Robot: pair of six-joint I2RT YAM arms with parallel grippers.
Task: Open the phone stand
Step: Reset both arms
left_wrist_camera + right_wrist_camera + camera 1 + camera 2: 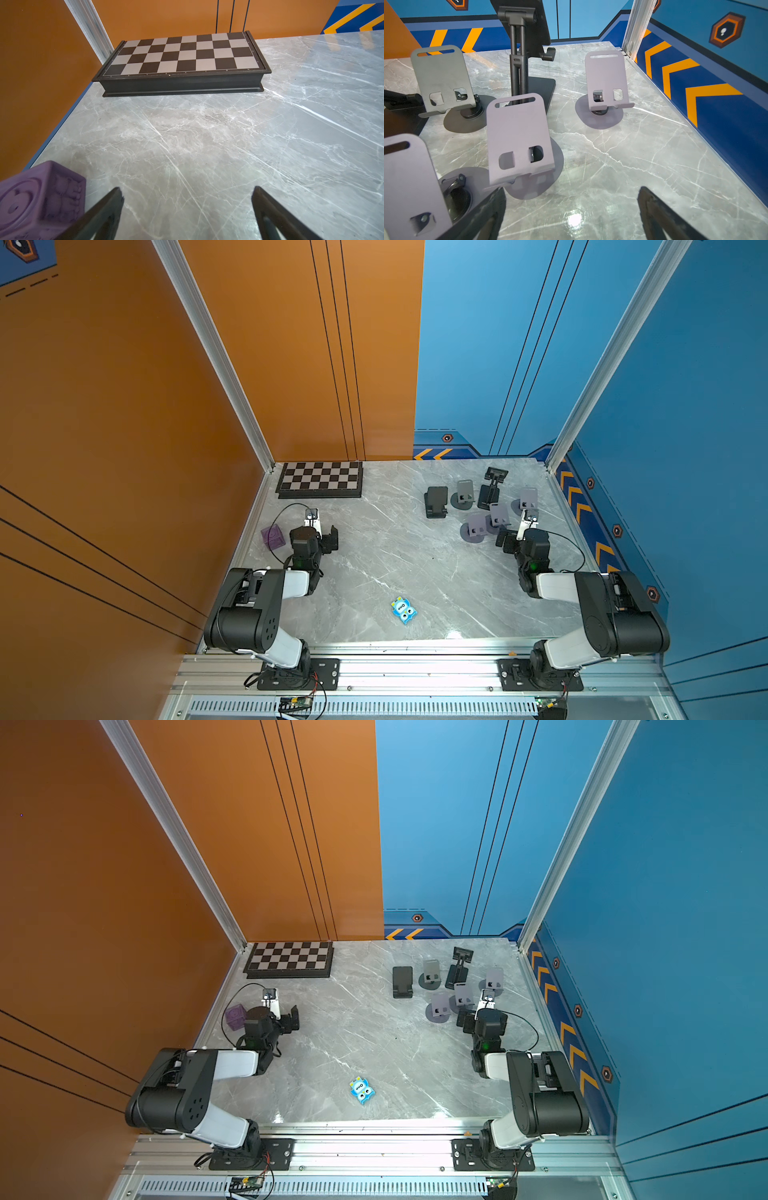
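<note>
Fingers (104, 212) of left gripper (187, 189) and right gripper (571, 191) held wide apart, nothing gripped. Flat black phone stand (435, 501) seen on surface (374, 564), far right, beside upright grey stands (465, 491).

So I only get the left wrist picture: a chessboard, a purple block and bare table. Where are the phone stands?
Observer: Across the table, in the far right corner. Six stands sit in a cluster there, one of them a tall black stand.
Operator: Is anything reaching for them?
Observer: The right pincer hangs open close in front of a lilac stand and holds nothing.
Operator: Anything else I can't see?
Observer: A small blue toy lies near the front edge, about midway across.
</note>
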